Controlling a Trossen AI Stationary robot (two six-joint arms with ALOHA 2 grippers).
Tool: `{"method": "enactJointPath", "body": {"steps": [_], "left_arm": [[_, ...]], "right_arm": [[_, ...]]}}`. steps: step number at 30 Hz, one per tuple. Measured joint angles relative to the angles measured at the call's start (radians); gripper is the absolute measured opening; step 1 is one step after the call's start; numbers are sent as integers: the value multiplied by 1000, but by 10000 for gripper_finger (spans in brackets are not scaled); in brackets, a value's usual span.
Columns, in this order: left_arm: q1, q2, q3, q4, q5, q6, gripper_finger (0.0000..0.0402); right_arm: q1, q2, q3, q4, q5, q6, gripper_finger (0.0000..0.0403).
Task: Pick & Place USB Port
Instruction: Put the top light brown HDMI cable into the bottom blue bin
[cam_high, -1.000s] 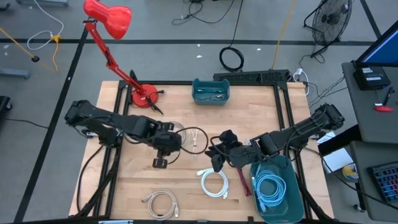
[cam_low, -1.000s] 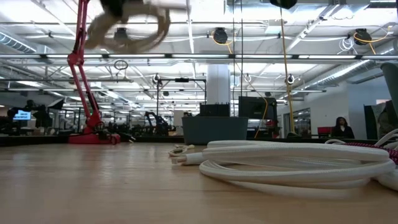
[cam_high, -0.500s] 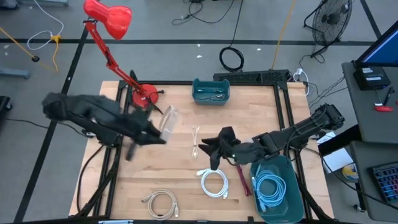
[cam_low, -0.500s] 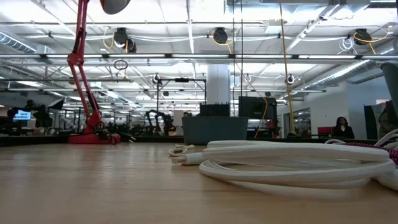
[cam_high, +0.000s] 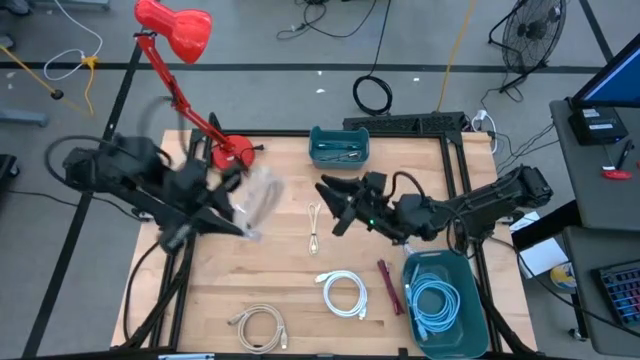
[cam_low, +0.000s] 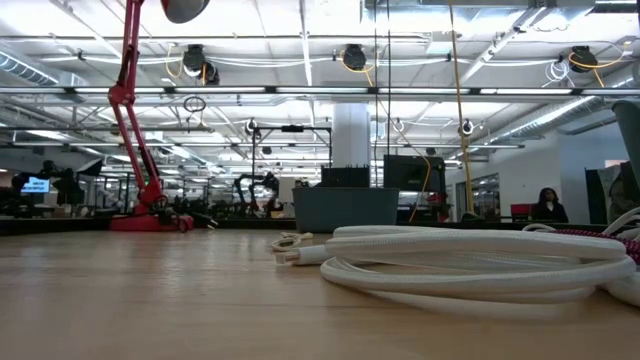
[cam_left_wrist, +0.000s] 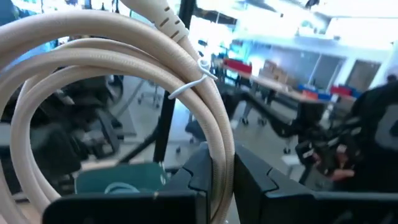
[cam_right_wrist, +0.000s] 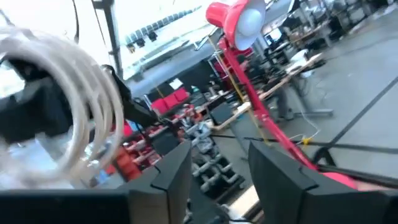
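the left hand (cam_high: 235, 200) now grips the beige cable coil (cam_left_wrist: 124, 68), lifted clear of the table (cam_high: 290, 290); the right hand (cam_high: 335, 200), open, rises toward it.

Four coiled cables: a beige one (cam_left_wrist: 124, 68) held aloft, a second beige (cam_high: 257, 326), one white (cam_high: 344, 295), one blue (cam_high: 434, 303). One loose cable (cam_high: 315, 229), one magenta cable (cam_high: 389, 286). Two teal bins (cam_high: 339, 147) (cam_high: 468, 335). One red lamp (cam_high: 175, 28). Two arms.
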Motion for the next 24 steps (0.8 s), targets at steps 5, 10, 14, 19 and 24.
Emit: {"method": "enactJointPath", "body": {"steps": [5,10,14,19,24], "left_arm": [[42,78,-1,1,60,-4,34],[101,119,-1,0,109,-4,34],[146,130,-1,17,160,-13,34],[168,141,-1,30,193,-29,34],[185,131,0,17,213,-35,34]], "right_arm": [[-15,15,0,10,-54,85,201],[-7,28,0,31,-52,97,231],[6,30,0,42,-43,88,243],[12,46,-1,77,-42,82,247],[27,44,-1,58,-39,99,245]]}}
